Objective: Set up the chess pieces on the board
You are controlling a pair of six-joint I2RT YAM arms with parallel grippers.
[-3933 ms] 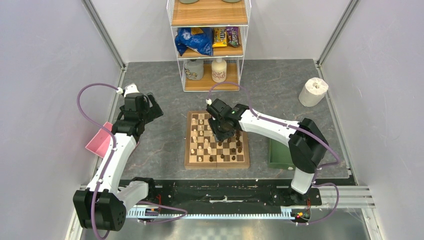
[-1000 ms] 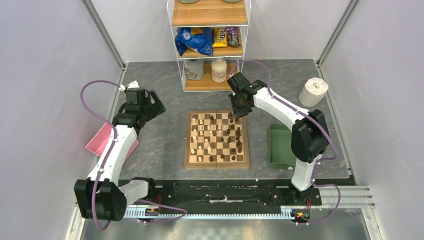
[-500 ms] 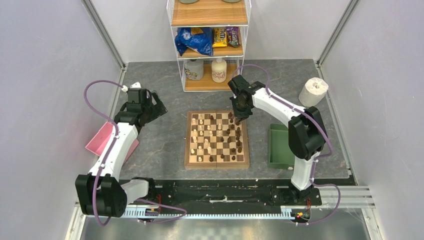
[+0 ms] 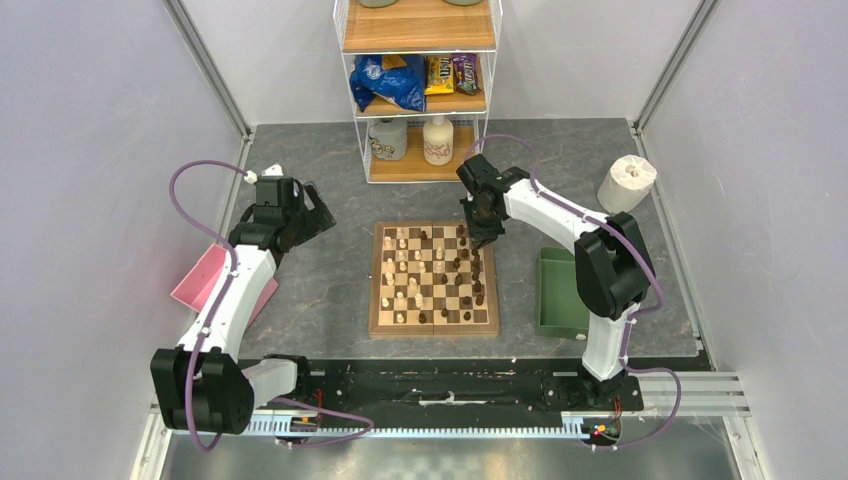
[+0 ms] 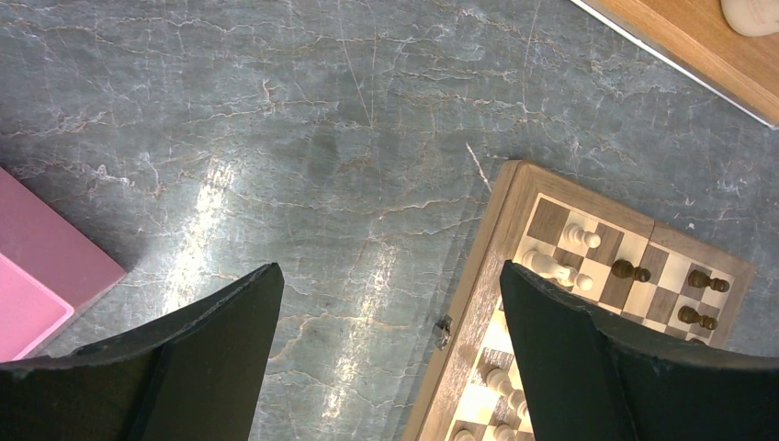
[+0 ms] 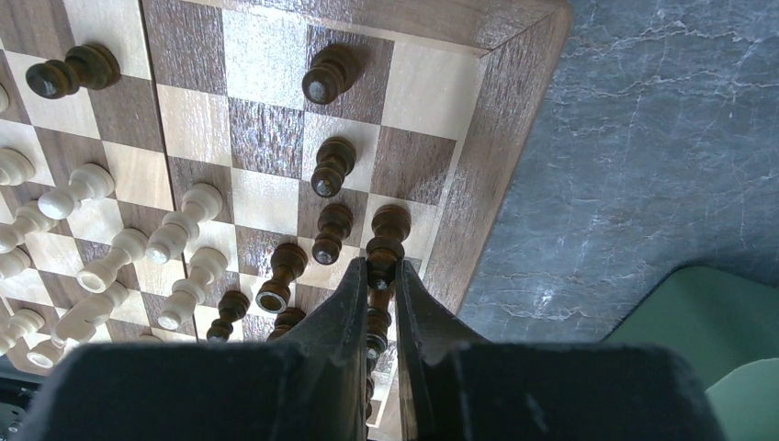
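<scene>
- The board [image 4: 377, 300] lies at the middle of the grey desk [image 4: 320, 280]. The chess pieces [image 4: 410, 285] are scattered over it, pale ones mostly toward 9 o'clock and dark ones toward 3 o'clock.
- The right jaws are pinched narrow on a dark piece [image 6: 388, 234], at the board's 1 o'clock corner.
- The left jaws stand wide apart with nothing between them, over bare desk at the board's 10 o'clock.
- A wire shelf rack [image 4: 418, 40] at the board's 12 o'clock holds a blue bag [image 4: 388, 80], snack packets [image 4: 452, 73] and two labelled bottles [image 4: 437, 140]. All the printing is too small to read.
- Only the right wrist view shows the grip. The held piece is over the edge column by the board's border [image 6: 496, 184], with other dark pieces [image 6: 331, 165] lined up beside it. I cannot tell whether its base touches.
- Only the top view shows the paper roll [image 4: 627, 183] at 2 o'clock.
- The pink tray [image 5: 37, 276] lies at 9 o'clock and the green tray [image 6: 707, 312] at 3 o'clock.
</scene>
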